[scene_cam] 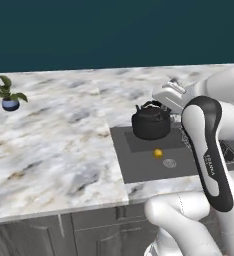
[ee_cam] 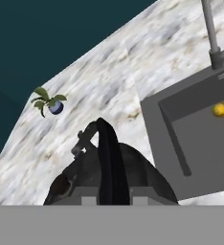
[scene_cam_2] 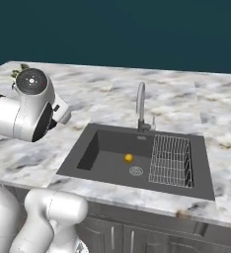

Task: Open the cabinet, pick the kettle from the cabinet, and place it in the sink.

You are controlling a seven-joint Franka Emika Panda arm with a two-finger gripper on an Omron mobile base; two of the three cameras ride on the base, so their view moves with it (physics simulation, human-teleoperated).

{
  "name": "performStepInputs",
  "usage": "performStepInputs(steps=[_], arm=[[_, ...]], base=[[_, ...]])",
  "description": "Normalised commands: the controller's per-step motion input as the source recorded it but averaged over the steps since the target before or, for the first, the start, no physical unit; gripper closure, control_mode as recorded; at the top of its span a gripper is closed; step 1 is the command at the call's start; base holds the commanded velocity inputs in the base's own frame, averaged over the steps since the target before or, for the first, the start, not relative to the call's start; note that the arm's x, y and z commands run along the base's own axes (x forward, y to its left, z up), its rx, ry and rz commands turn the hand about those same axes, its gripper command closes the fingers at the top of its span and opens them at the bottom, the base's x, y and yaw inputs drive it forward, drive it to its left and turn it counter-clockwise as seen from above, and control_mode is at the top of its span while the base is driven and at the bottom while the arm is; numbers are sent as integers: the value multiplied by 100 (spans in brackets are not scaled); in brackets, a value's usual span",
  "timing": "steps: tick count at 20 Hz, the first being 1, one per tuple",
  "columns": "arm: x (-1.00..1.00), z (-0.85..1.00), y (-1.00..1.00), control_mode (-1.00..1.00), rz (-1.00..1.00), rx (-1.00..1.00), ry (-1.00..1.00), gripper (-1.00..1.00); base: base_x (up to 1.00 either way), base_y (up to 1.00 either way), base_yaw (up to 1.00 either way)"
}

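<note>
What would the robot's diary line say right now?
step: carrying kettle to sink | jaws: shut on kettle handle | kettle: over sink's left edge, not yet set down

Kettle [scene_cam: 150, 125]: matt black, smooth, looks like cast iron or dark coated metal, with a black handle arch that reads slightly satin in the hand view. Table [scene_cam: 49, 145] is white-and-tan marble-look stone, smooth with soft veining; the sink [scene_cam_2: 107, 143] set in it is a matt dark grey basin, its faucet [scene_cam_2: 141, 106] brushed silver metal, the rack [scene_cam_2: 171, 160] thin silvery wire. Lower cabinet fronts [scene_cam: 94, 225] look like dark grey wood grain, low sheen; small yellow ball [scene_cam_2: 129, 157] in the sink is smooth and matt.
</note>
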Motion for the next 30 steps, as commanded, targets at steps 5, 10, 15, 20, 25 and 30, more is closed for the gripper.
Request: performStepInputs(steps=[5, 10, 15, 20, 25, 30], arm=[[0, 0, 0, 100, 0, 0, 0, 100], [0, 0, 0, 100, 0, 0, 0, 100], [0, 0, 0, 100, 0, 0, 0, 100], [0, 0, 0, 100, 0, 0, 0, 100], [0, 0, 0, -100, 0, 0, 0, 100], [0, 0, 0, -100, 0, 0, 0, 100]], base=[[5, 53, -1], [0, 0, 0], [0, 0, 0], [0, 0, 0], [0, 0, 0], [0, 0, 0]])
